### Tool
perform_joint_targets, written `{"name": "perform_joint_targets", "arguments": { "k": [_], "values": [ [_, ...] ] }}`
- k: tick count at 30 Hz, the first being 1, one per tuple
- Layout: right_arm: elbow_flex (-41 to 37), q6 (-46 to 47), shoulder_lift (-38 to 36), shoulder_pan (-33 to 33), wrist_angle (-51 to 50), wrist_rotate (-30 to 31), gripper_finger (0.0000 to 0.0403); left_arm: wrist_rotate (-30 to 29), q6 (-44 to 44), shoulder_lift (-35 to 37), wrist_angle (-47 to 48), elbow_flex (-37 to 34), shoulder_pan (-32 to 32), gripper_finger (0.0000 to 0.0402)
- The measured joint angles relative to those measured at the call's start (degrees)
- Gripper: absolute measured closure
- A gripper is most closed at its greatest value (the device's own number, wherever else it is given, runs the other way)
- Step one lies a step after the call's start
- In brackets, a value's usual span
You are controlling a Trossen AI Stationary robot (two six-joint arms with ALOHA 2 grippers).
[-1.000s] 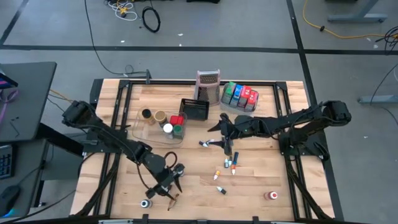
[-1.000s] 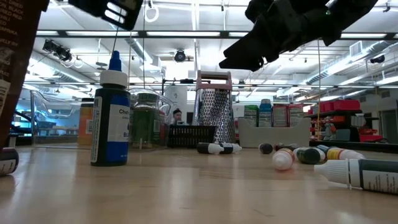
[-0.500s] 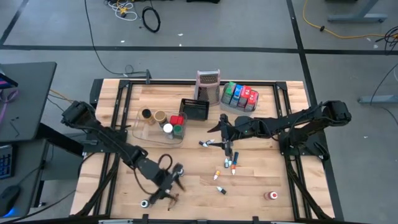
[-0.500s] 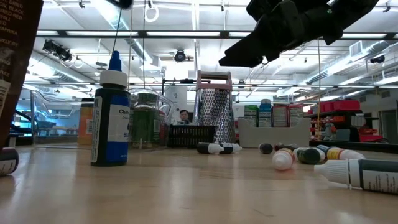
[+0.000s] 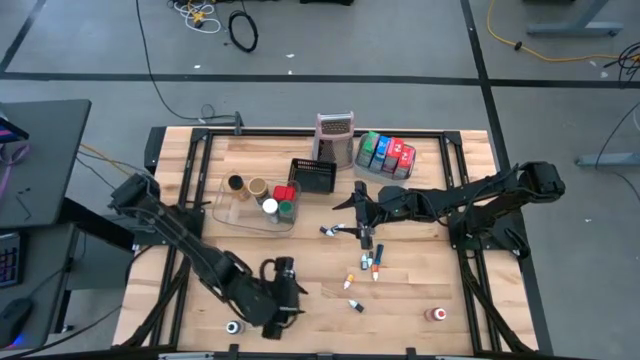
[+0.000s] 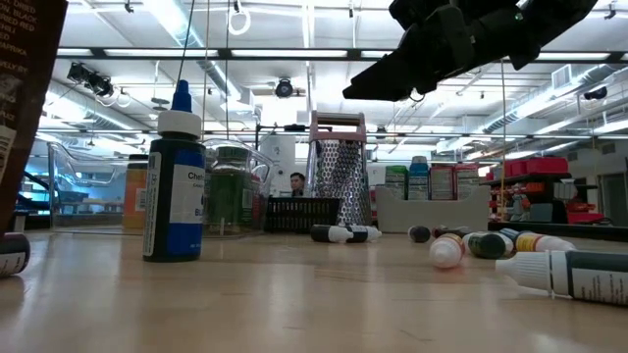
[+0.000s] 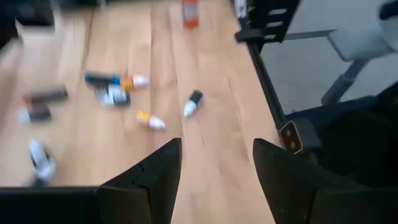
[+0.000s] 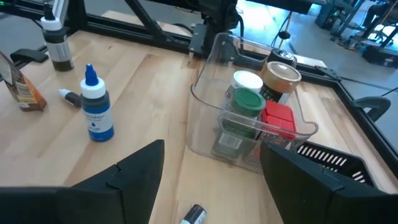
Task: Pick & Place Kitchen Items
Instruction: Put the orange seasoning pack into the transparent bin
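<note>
Small colour-capped bottles [image 5: 366, 262] lie on their sides in the table's middle. A blue-capped bottle [image 8: 96, 112] stands upright near the front edge, beside a brown packet [image 8: 18, 84] and a white-capped bottle [image 5: 233, 326]. A red jar [image 5: 437, 314] stands at the front right. Several lidded jars sit in the clear tub [image 5: 262, 200]. My left gripper [image 5: 297, 295] hangs open above the front of the table, pointing toward the lying bottles [image 7: 149, 120]. My right gripper [image 5: 362, 232] hovers open over the middle, next to a black-and-white bottle [image 5: 330, 232].
The silvery box grater [image 5: 335, 138], the black mesh basket [image 5: 313, 175] and the grey tray [image 5: 362, 160] with red, blue and green packets stand along the far side. The left arm hides part of the table's front. A person [image 6: 297, 181] shows in the room beyond.
My left gripper has risen from just above the table's front, leaving the low view at its top, and has turned from pointing down to slanting toward the table's right. The bottles and the packet have stayed where they were.
</note>
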State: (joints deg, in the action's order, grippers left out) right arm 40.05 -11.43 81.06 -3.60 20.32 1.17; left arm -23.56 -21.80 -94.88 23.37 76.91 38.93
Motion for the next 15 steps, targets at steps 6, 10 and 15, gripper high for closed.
{"name": "perform_joint_targets", "arguments": {
  "k": [6, 10, 15],
  "values": [
    [0.0, 0.37, 0.0, 0.02, -0.77, -0.08, 0.0128, 6.41, -11.57, -5.9, 7.3, 8.92, -0.15, 0.0193],
    [0.0, 0.43, 0.0, 0.0, -1.23, -0.79, 0.0128, 7.42, -20.16, -6.59, 11.04, 10.75, 0.07, 0.0193],
    [0.0, 2.65, 0.0, -0.02, -3.02, -0.78, 0.0128, 9.2, -34.58, -6.59, 20.56, 10.49, 0.07, 0.0193]
  ]
}}
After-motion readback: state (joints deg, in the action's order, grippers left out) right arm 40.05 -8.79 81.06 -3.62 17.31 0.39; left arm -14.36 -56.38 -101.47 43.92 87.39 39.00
